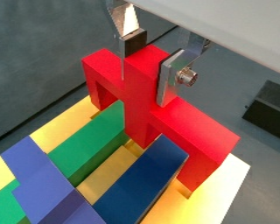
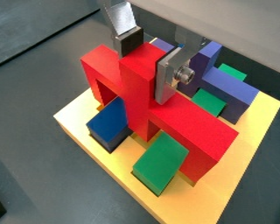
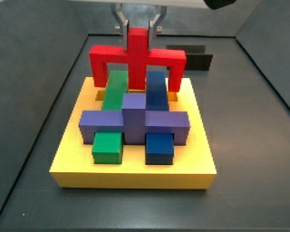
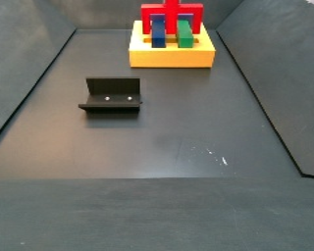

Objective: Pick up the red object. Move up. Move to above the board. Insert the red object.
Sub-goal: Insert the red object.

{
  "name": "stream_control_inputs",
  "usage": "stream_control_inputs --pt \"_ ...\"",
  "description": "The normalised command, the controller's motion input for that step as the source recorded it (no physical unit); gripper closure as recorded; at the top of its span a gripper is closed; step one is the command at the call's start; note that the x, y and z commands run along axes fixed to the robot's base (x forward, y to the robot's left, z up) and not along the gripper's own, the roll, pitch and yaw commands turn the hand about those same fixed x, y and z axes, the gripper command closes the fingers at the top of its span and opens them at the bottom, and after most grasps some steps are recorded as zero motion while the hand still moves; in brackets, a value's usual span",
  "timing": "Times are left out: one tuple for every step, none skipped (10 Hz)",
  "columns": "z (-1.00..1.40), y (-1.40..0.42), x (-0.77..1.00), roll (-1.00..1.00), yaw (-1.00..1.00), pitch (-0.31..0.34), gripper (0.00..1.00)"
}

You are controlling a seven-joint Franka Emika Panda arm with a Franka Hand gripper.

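The red object (image 3: 137,60) hangs with its legs down just above the yellow board (image 3: 135,172), its upright stub clamped in my end effector (image 1: 149,63), the dark fixture (image 4: 111,96) well apart.

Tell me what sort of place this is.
Probably a robot test enclosure: a dark walled floor, a dark L-shaped fixture, and a gripper holding a red arch-shaped block over a yellow slotted board.
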Motion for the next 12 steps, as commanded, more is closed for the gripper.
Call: stream_control_inputs --pt "-0.05 0.0 -0.03 0.0 0.0 -0.071 1.0" --pt "-0.04 0.0 0.0 0.0 0.0 -0.056 1.0" --pt "-0.28 0.0 0.0 0.03 0.0 -0.107 1.0" --pt "-0.48 -0.04 0.0 0.14 0.0 -0.14 1.0" --pt "-0.51 -0.09 0.0 0.19 0.0 -0.153 1.0" --pt "-0.49 -0.08 0.01 0.24 0.0 -0.147 1.0" --pt "-0.43 -0.06 0.04 0.39 0.0 -0.131 1.0" --pt "-0.3 0.0 0.03 0.47 0.0 -0.076 1.0" --pt "-0.19 0.05 0.0 0.45 0.0 -0.03 1.0" --pt "-0.01 0.07 0.0 0.33 0.0 0.0 1.0" --pt "0.0 0.0 0.0 0.25 0.0 0.0 1.0" --pt "0.0 0.0 -0.01 0.26 0.0 0.0 1.0"
